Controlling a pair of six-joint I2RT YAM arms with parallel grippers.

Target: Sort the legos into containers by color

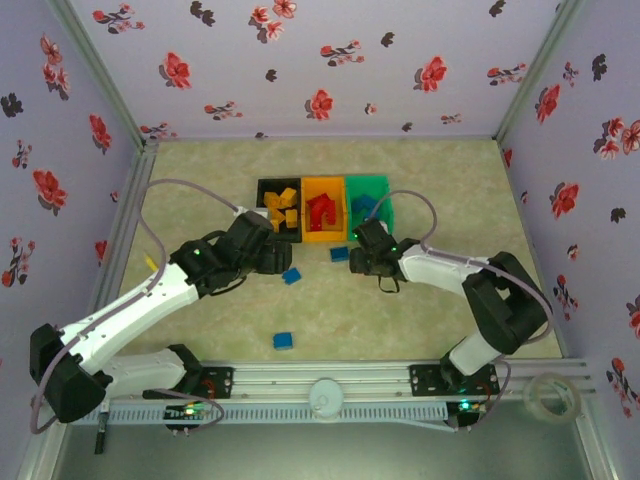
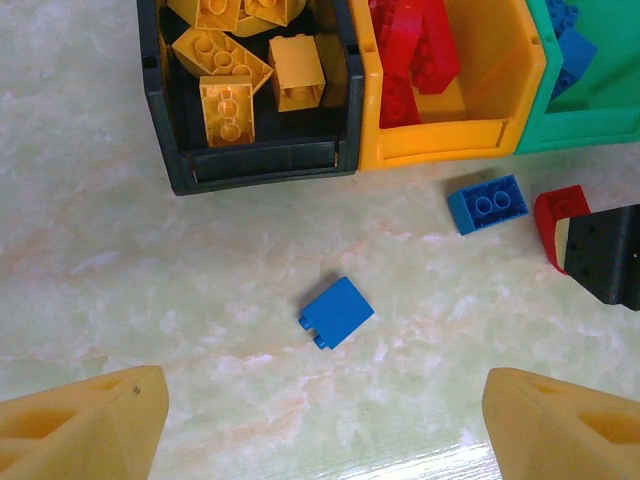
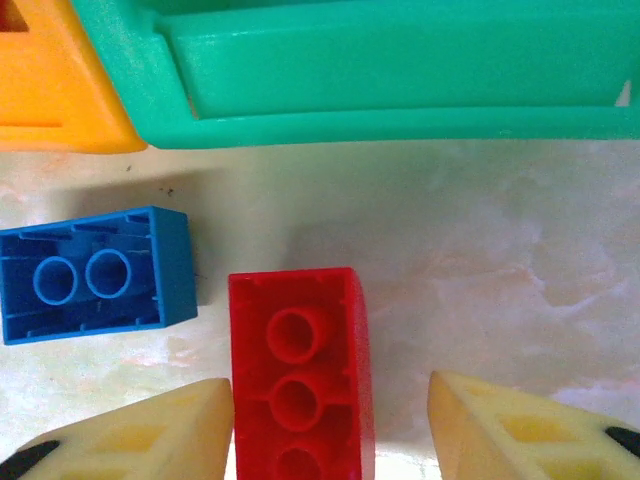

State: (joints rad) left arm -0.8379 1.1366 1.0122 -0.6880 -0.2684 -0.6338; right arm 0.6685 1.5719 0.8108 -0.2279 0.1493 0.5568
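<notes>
The three containers stand joined in a row: black (image 1: pixel 262 188) with orange-yellow legos, orange (image 1: pixel 322 238) with red ones, green (image 1: pixel 386 186) with blue ones. My right gripper (image 3: pixel 330 430) is open around an upside-down red lego (image 3: pixel 300 370) on the table before the green bin (image 3: pixel 380 90). Its left finger (image 3: pixel 150 435) touches the brick; the right finger (image 3: pixel 520 430) stands apart. A blue lego (image 3: pixel 95 275) lies upside down just left. My left gripper (image 2: pixel 325 420) is open over bare table, short of another blue lego (image 2: pixel 336 312).
A third blue brick (image 1: pixel 283 341) lies nearer the arm bases. In the left wrist view the red lego (image 2: pixel 560 215) and my right gripper's black body (image 2: pixel 605 255) sit at the right edge. A tape roll (image 1: pixel 552 396) rests by the front rail.
</notes>
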